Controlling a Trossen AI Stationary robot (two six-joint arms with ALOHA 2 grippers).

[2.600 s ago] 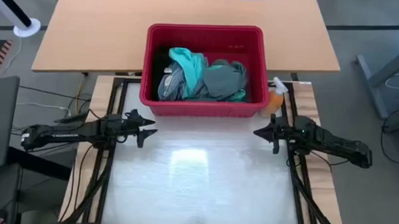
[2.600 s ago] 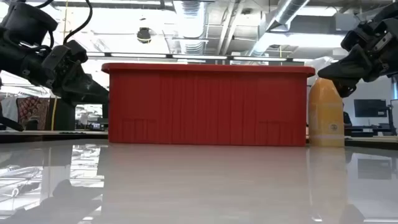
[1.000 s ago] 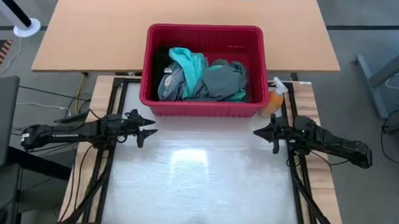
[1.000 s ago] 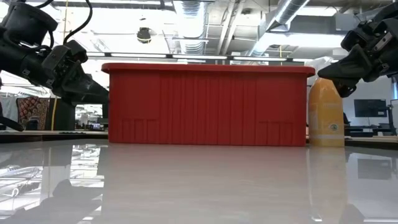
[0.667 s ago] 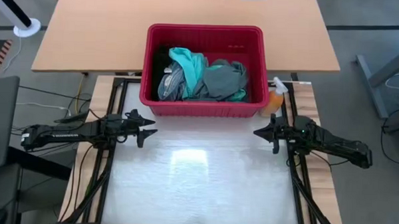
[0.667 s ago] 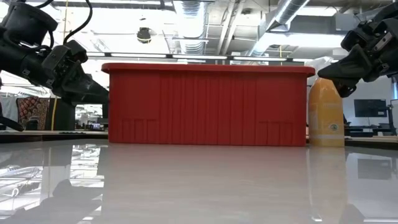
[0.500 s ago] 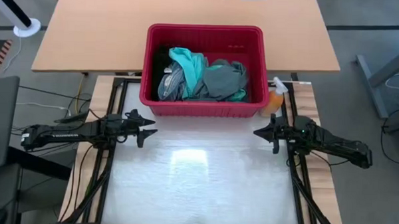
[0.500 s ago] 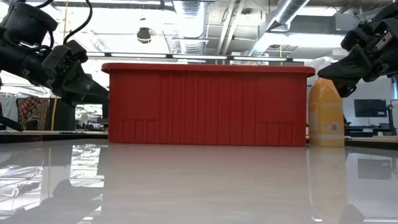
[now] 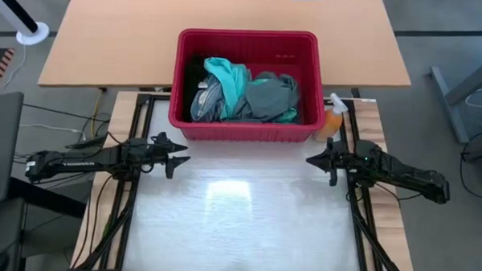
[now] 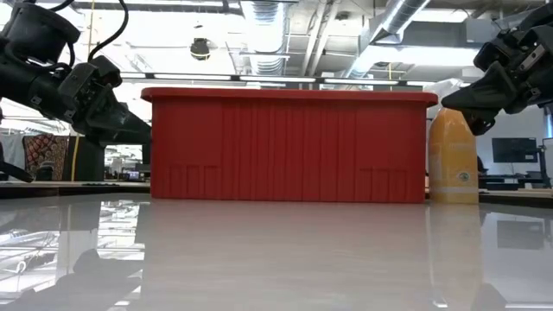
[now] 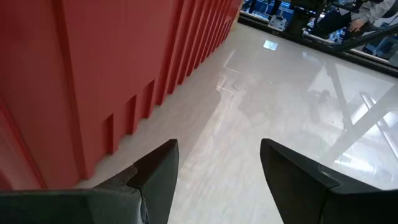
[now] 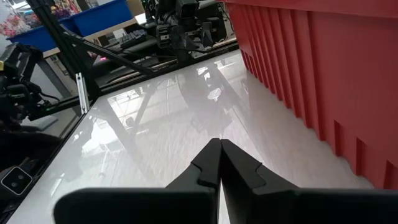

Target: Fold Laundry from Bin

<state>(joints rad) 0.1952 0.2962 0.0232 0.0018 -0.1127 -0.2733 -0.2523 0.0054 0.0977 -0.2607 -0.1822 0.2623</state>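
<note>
A tan wooden desk (image 9: 229,22) stands on grey floor (image 9: 453,46) behind

The bin (image 9: 245,86) is set at the far edge of the table (image 9: 238,224), with the laundry (image 9: 246,91) piled inside it. A spray bottle (image 9: 332,121) is stood just beside the bin's right end. The left gripper (image 9: 178,155) is held near the bin's front left corner, the right gripper (image 9: 312,160) near its front right corner, both above the table.
</note>
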